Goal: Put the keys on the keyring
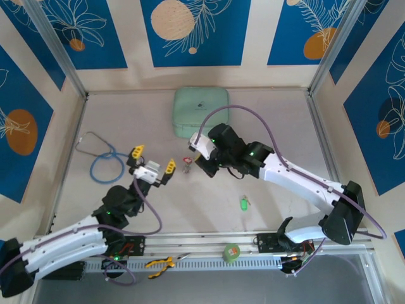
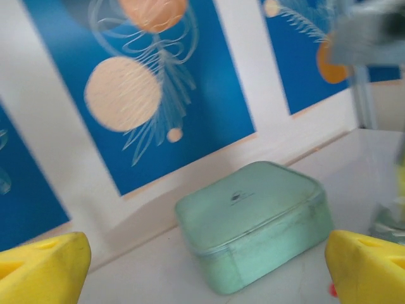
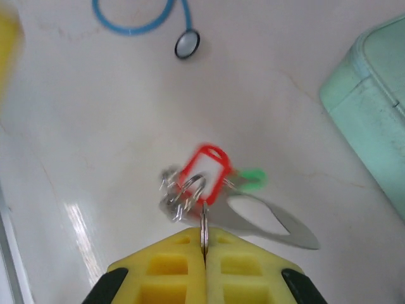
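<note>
here, right hand: my right gripper [image 3: 204, 244] is pressed together, its yellow pads pinching the keyring [image 3: 204, 223], a thin metal ring held edge-on.
keys: a small silvery bunch of keys [image 3: 174, 190] hangs from that ring just past my fingertips, with a red tag [image 3: 207, 171] and a green tag [image 3: 252, 179]; blurred, so i cannot tell if it touches the table [image 3: 95, 126].
from above: the right gripper [image 1: 192, 159] holds the bunch mid-table, in front of the mint case [image 1: 201, 111].
left hand: my left gripper [image 1: 153, 159] is spread wide and holds nothing, just beside the bunch on its left; through its wrist camera the yellow fingers [image 2: 38, 269] frame the case.
loose key: one green-tagged loose key [image 1: 244, 204] lies on the table, well apart from the ring, toward the near edge.
stethoscope: the stethoscope [image 1: 104, 158], blue-tubed, lies at far left.
near rail: a green tape roll [image 1: 231, 253] and yellow-handled pliers [image 1: 161, 265].
</note>
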Robot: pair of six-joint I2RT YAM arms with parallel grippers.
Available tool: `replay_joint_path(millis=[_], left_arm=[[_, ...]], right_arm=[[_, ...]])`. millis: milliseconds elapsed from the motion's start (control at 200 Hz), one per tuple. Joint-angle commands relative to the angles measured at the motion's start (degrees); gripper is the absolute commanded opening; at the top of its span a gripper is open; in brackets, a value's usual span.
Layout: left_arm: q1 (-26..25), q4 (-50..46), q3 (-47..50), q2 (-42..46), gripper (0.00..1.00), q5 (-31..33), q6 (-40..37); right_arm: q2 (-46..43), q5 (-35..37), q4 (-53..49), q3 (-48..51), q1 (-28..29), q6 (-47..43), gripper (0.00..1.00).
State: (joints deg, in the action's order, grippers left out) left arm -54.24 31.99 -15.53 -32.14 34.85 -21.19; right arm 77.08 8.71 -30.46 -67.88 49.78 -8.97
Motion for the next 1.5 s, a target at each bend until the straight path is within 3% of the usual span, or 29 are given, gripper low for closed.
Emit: replay_joint_path(millis=[0,90,270,410,580,860,1030,1265,1496], left_arm=[[4.1,-15.8,-3.5,4.1,0.94,2.7,10.1],[7.1,-19.6,-5.4,3.7,0.94,0.4,13.0],[10.3,-20.4,-8.5,-1.4,0.94,-3.3,15.3],[11.0,-19.4,-9.9,-2.3,0.93,-6.2,14.1],[11.5,-18.3,-9.4,-2.8,0.87,-12.1,9.7],[11.4,-18.3,-7.7,-1.7,0.62,-32.8,1.0],[11.4,-19.7,-8.7,-3.5,0.55,-47.4,-2.7],[11.4,-24.3,-12.4,-9.1,0.49,-60.0,-8.5],[11.3,-20.4,-13.1,-14.8,0.4,-67.9,-10.5]], right_arm=[[-1.9,7.4,1.5,0.8,-2.0,-4.2,0.0],[-2.2,9.9,1.0,0.6,-3.0,-4.2,0.0],[-3.6,1.1,1.3,2.4,0.8,-10.2,0.0],[-4.2,9.3,4.0,3.8,-1.9,-9.8,0.0],[-8.1,-5.2,4.8,6.8,-0.8,-15.6,0.0],[-8.9,-15.6,2.8,8.6,-2.4,-20.4,0.0],[-10.0,-19.8,3.5,10.6,-3.0,-24.3,0.0],[-11.4,-22.9,7.0,13.6,-3.2,-27.4,0.0],[-13.1,-25.4,14.1,17.3,-2.7,-28.3,0.0]])
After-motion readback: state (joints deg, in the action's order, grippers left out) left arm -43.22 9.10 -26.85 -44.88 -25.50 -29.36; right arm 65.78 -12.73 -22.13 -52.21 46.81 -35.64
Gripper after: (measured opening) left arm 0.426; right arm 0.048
